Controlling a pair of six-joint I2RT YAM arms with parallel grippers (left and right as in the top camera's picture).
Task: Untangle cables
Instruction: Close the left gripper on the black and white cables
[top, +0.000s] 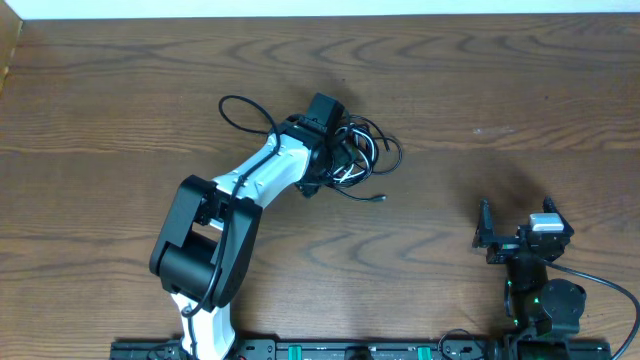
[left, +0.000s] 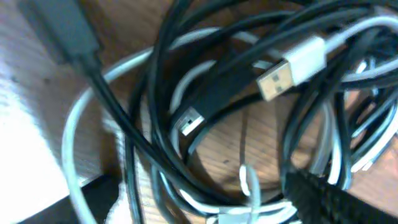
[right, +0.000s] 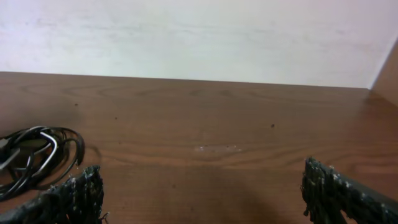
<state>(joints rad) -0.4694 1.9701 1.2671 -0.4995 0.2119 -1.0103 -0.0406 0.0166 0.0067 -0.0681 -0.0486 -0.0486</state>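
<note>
Overhead view, editor asks: where are the cables (top: 365, 150)?

Arms: Middle of the table (top: 500, 90), a loose knot of black cords and one white. It lies directly under my left gripper (top: 335, 155), which hangs over the heap at the end of my white arm (top: 265, 170).

Editor: And the fingers?

Arms: Left wrist view shows my left fingers (left: 320, 194) set wide at the lower corners of the frame. The cords run between them, none pinched that I can see. My right gripper (top: 487, 237) sits near its base, well apart from the knot, jaws spread wide on nothing.

Editor: Which step is this?

Arms: I judge it the opening one, choosing a strand. Nothing is separated yet. The white USB plug (left: 289, 71) and a black plug (left: 189, 119) lie on top, with loops crossing over and under them.

Editor: Next move?

Arms: It calls for a narrow pinch on one plug end, likely the white one, then a slow draw outward along its own cord. The right gripper would need to come over and pin the rest, or the whole heap may simply drag along
</note>
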